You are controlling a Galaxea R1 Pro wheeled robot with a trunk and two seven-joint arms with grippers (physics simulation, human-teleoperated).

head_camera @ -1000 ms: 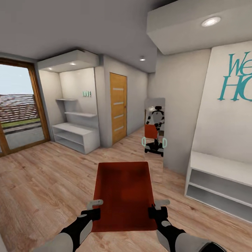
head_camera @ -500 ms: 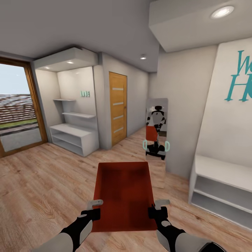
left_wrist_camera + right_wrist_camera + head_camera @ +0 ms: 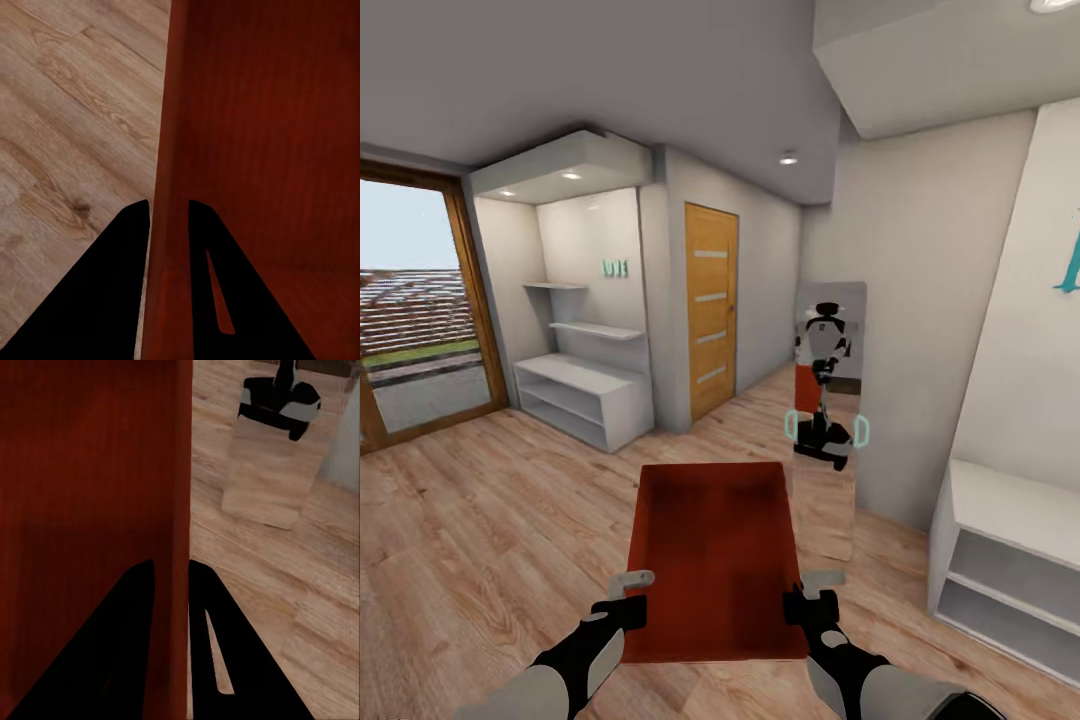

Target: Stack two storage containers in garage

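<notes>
Gripping opposite side walls, the left gripper [image 3: 628,596] and right gripper [image 3: 810,592] each pinch the red-orange storage container [image 3: 712,555], carried level above the wood-plank floor [image 3: 480,530]. Beyond stand a leaning mirror [image 3: 828,420], white shelves [image 3: 585,395] and a wooden door [image 3: 712,310].

Bright even render; ceiling spotlights [image 3: 788,158] glow; wide-angle stretch at edges

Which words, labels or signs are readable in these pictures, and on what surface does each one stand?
Small green lettering, on the alcove's back wall above the white shelves: blurred, but reads "LOVE".
Teal lettering, on the white wall panel at the head view's right edge: cut off by the frame, unreadable.
Storage container: no text on it.
</notes>
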